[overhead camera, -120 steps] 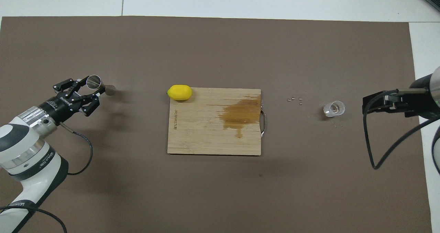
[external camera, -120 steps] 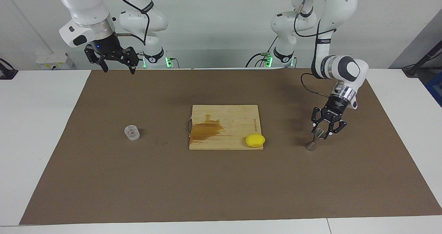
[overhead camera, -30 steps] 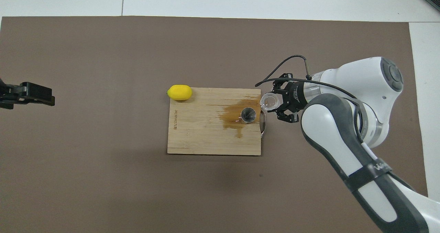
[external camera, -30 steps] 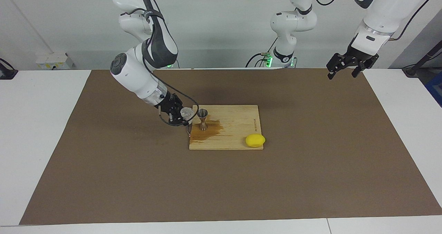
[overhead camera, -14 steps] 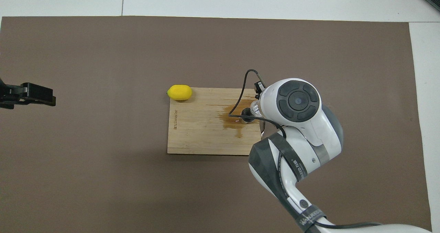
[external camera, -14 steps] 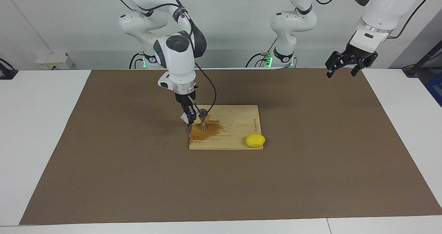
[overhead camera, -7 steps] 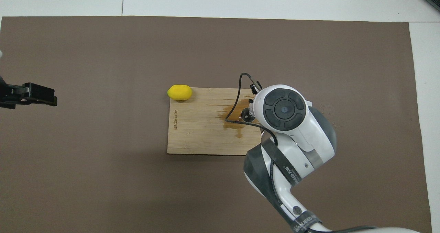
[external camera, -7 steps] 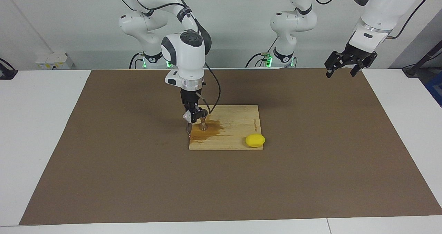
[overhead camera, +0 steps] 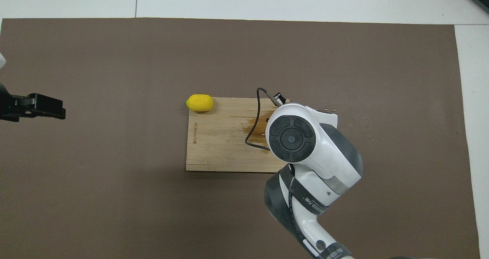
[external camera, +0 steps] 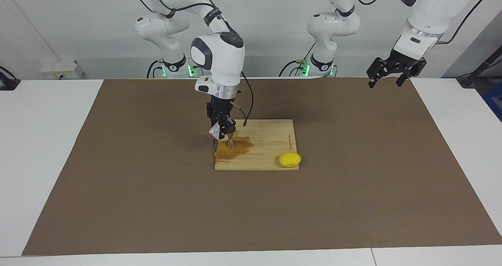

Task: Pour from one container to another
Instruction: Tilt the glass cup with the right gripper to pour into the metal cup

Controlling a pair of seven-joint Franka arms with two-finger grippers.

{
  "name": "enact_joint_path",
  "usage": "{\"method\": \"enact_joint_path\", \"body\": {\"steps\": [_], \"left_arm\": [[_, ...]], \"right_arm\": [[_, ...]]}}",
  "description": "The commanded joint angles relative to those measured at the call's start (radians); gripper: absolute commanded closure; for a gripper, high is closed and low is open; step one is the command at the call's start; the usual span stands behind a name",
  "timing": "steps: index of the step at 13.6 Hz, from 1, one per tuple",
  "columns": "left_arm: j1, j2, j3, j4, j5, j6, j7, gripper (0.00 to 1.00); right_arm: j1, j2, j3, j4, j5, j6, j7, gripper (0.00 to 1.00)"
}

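Clear cup [external camera: 214,130] tipped in right claw [external camera: 220,129], over jigger [external camera: 231,139].

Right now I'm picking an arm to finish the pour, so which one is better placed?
Right. Its end effector holds the clear cup tilted at the jigger on the cutting board; the left end effector waits open over the mat's left side.
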Motion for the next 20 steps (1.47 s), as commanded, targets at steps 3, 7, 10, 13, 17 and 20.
{"method": "enact_joint_path", "body": {"steps": [3, 7, 10, 13, 17, 20], "left_arm": [[-0.005, -0.013, 0.005, -0.004, 0.002, -0.013, 0.014, 0.0], [-0.005, -0.013, 0.005, -0.004, 0.002, -0.013, 0.014, 0.0], [-0.005, -0.013, 0.005, -0.006, 0.002, -0.013, 0.014, 0.0], [-0.005, -0.015, 0.005, -0.007, 0.002, -0.013, 0.014, 0.0], [-0.005, -0.015, 0.005, -0.007, 0.002, -0.01, 0.014, 0.0], [-0.005, -0.015, 0.005, -0.007, 0.002, -0.009, 0.014, 0.0]], "right_arm": [[-0.015, 0.012, 0.005, 0.059, 0.081, -0.049, 0.031, 1.0], [-0.027, 0.011, 0.002, 0.063, 0.156, -0.044, 0.029, 1.0], [-0.041, 0.009, 0.003, 0.062, 0.172, -0.046, 0.024, 1.0], [-0.05, 0.011, 0.003, 0.063, 0.215, -0.041, 0.021, 1.0], [-0.072, 0.012, 0.003, 0.06, 0.273, -0.032, 0.018, 1.0], [-0.099, 0.012, 0.003, 0.056, 0.342, -0.027, 0.003, 1.0]]}}
